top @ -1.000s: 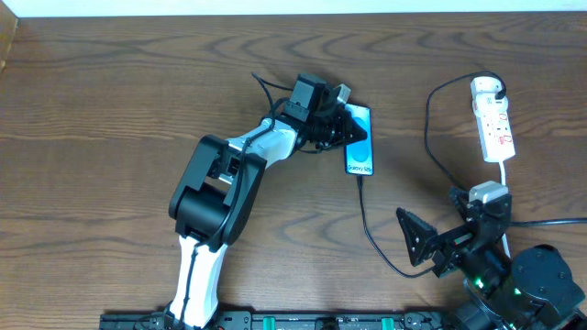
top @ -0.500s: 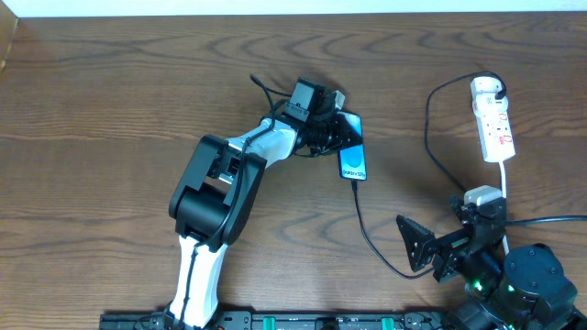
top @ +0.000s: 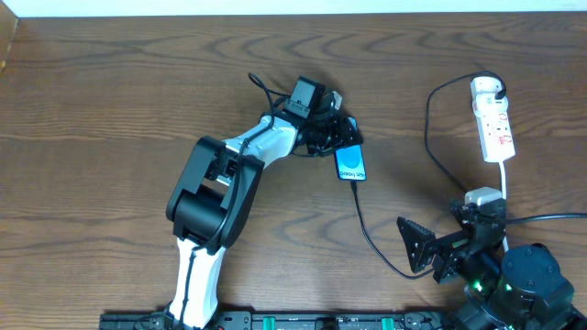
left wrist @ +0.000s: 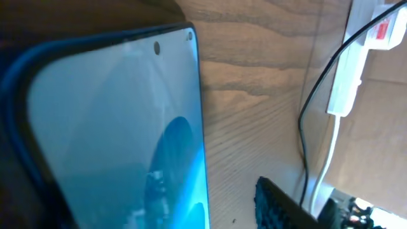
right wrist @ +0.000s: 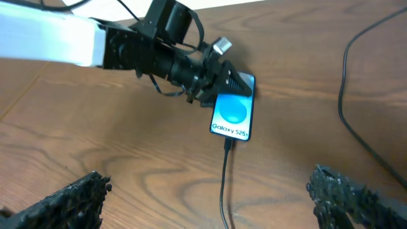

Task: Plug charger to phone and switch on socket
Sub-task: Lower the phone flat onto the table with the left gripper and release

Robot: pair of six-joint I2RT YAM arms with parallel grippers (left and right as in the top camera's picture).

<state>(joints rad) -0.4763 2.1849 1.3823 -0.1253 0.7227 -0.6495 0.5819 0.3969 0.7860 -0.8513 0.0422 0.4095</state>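
The phone (top: 351, 163) has a cyan screen and lies near the table's middle, tilted. It also shows in the right wrist view (right wrist: 233, 116) and fills the left wrist view (left wrist: 114, 127). My left gripper (top: 332, 136) is opening at its far end. The charger's thin black cable (top: 365, 225) is plugged into the phone's near end and loops round to the adapter (top: 489, 88) on the white socket strip (top: 495, 128) at the far right. My right gripper (top: 429, 249) is open and empty at the front right, with the cable (right wrist: 224, 178) running between its fingers' line of sight.
The strip's thick white cord (top: 505, 174) runs down toward my right arm's base (top: 527, 275). It also shows in the left wrist view (left wrist: 340, 95), beside the black cable (left wrist: 310, 102). A cardboard edge (top: 7, 41) sits at the far left.
My left gripper has pulled the phone leftward and a little toward the front, with the cable following. The right arm has drawn back slightly toward the front edge.
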